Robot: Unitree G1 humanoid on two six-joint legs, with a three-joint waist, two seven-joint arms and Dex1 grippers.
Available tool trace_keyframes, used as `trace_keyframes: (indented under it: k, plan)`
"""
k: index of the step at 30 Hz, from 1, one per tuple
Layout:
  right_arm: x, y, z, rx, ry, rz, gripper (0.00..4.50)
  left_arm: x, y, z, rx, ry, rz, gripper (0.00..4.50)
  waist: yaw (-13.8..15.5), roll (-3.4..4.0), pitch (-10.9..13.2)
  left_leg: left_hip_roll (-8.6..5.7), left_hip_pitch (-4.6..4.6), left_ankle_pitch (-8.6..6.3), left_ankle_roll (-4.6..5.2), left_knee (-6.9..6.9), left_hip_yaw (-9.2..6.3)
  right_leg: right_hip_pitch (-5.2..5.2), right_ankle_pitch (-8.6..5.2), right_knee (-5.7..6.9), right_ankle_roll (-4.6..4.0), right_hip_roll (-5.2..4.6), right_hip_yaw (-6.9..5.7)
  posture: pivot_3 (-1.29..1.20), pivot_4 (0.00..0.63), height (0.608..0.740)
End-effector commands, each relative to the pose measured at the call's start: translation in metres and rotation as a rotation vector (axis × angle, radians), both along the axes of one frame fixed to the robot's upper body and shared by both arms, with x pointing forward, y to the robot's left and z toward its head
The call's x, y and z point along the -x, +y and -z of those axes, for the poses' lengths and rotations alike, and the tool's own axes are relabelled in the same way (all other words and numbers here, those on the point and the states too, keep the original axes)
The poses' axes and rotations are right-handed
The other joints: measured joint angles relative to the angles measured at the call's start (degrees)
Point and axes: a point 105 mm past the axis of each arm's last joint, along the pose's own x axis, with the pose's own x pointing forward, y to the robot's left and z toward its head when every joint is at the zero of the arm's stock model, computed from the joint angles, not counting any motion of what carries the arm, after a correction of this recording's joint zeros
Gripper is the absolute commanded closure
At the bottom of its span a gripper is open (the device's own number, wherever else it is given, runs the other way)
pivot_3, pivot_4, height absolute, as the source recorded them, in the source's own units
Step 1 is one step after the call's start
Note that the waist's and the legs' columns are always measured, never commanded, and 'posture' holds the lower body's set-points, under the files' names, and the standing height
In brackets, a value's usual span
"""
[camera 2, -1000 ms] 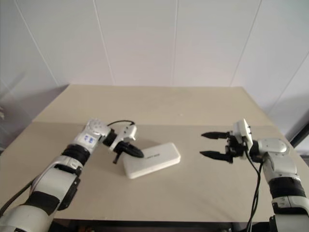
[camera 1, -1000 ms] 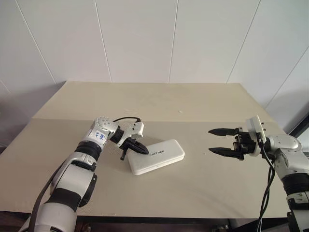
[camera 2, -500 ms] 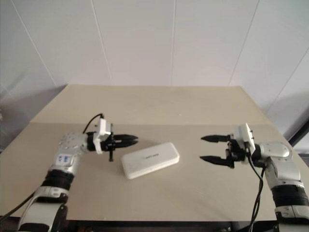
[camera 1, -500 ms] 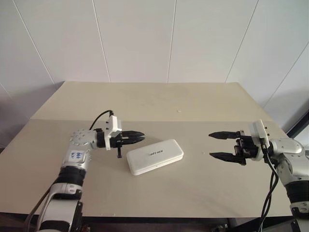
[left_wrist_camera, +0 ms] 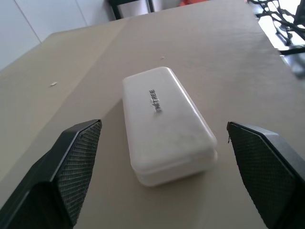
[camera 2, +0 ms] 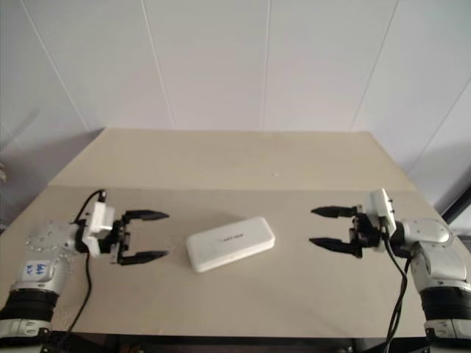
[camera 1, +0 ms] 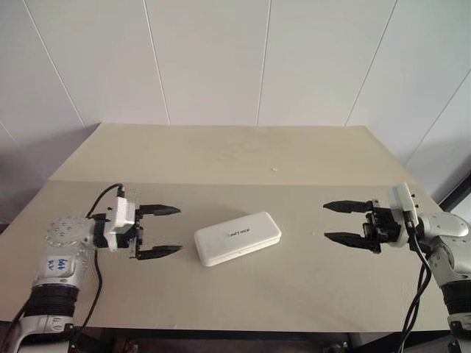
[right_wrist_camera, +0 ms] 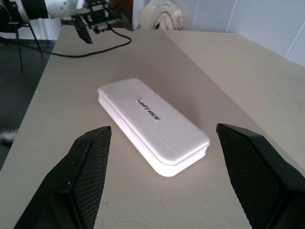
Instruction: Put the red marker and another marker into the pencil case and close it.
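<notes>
Nearest me, the two arms hang low over the front of the table (camera 1: pixel 221 154), one at each side, pointing inward at each other. The left gripper (camera 1: pixel 159 231) has its fingers spread wide with nothing between them; the right gripper (camera 1: pixel 349 222) is the same, wide apart and empty. Both sit well apart from what lies between them.

Between them, a bit left of centre, lies the case (camera 1: pixel 238 237), white, flat on the table and angled slightly, lid down, dark lettering facing up. From both wrist cameras the lid looks seated on its base all round, though I can't tell whether the latch has caught. I see no markers anywhere on the table, so I'd judge they are inside and the job is at or near its end, but that is a guess: the lid hides the inside.

Behind that, bare tabletop runs back to the white panelled wall (camera 1: pixel 206 59).

The risk from here, as I see it: if the lid is only resting, a nudge from either gripper could slide the light case or pop it open. A marker lying crooked inside could also keep it from staying closed.
</notes>
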Motion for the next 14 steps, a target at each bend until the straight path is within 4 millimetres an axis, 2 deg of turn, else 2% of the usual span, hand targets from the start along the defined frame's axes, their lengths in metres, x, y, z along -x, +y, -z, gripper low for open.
trace_keyframes:
  k: [1,5,14]
  plan:
    - [0.006,-0.002,-0.011,0.011,-0.044,0.001,0.00,0.001,0.013,-0.013,-0.017,-0.037,0.014,0.04,0.0,0.02,0.0,0.00,0.00,0.00,0.00,0.00,0.00,0.00,0.00,0.00,0.00,0.00,0.00,0.00,0.150,0.740]
    - [0.011,0.000,-0.009,0.000,-0.047,0.010,0.00,-0.001,0.021,-0.015,-0.038,-0.029,0.018,0.04,0.0,0.02,0.0,0.00,-0.01,0.00,0.00,0.01,-0.01,0.00,0.00,0.00,0.00,-0.01,-0.01,0.00,0.150,0.740]
    - [0.018,0.010,-0.003,-0.057,-0.068,0.033,0.00,-0.006,0.014,-0.024,0.019,-0.054,0.058,0.04,-0.1,0.02,0.0,0.01,0.00,0.00,0.00,0.00,0.01,0.00,0.00,0.02,0.01,0.00,-0.01,0.00,0.150,0.740]
